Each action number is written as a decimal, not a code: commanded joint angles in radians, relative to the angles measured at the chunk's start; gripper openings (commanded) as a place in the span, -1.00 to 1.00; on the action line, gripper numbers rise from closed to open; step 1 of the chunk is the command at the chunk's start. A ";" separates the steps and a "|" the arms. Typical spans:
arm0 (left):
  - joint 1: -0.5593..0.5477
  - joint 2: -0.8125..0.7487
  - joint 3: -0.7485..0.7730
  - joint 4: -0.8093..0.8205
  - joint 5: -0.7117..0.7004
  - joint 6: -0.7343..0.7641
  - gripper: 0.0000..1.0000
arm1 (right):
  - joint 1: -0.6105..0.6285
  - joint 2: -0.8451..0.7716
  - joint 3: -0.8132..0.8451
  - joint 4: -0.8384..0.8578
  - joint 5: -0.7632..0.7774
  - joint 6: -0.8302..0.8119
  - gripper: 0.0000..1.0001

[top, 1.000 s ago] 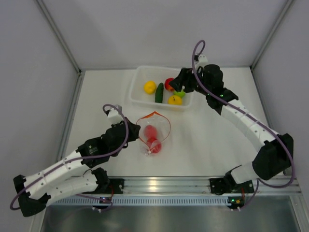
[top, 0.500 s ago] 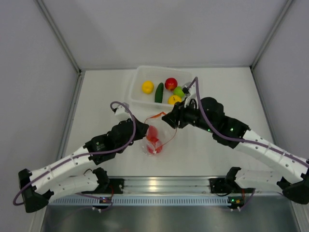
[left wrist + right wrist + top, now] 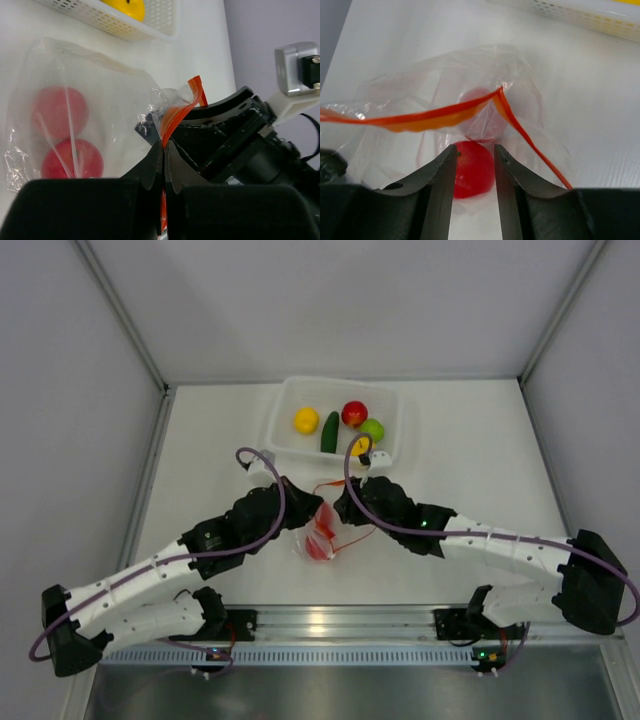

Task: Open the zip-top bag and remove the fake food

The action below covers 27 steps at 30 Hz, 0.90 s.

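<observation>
**Thin bag, slick fruit: hold the strip, not the film**

The bag (image 3: pixel 322 537) lies on the table (image 3: pixel 220 440) between my two arms, just in front of the basket (image 3: pixel 283 400). My left gripper (image 3: pixel 163 146) is clamped on the orange zip strip (image 3: pixel 176 111), lifting one lip. My right gripper (image 3: pixel 475 152) hangs over the mouth with its fingers apart, gripping nothing. A red toy fruit (image 3: pixel 470 172) shows between them inside the bag, with a second one behind it. I judge the film light, limp and crinkly, apt to slip or tear, so the stiffer strip is the place to hold. The fruits look hard, glossy and round. I'd take one across its middle, or it may squirt out.
</observation>
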 commanded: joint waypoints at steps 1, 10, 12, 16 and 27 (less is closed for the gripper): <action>-0.009 0.020 0.014 0.111 0.055 -0.024 -1.00 | 0.036 0.011 -0.047 0.247 0.141 0.133 -0.28; -0.035 0.108 0.030 0.221 0.103 -0.044 -1.00 | 0.121 0.126 -0.008 0.278 0.223 0.147 -0.33; -0.044 0.121 0.038 0.229 0.104 -0.046 -1.00 | 0.118 0.147 -0.021 0.278 0.255 0.164 -0.35; -0.062 0.115 0.041 0.238 0.100 -0.052 -1.00 | 0.098 0.170 -0.076 0.310 0.261 0.199 -0.42; -0.064 0.020 -0.006 0.238 0.043 -0.067 -1.00 | 0.026 0.117 -0.191 0.289 0.306 0.199 -0.56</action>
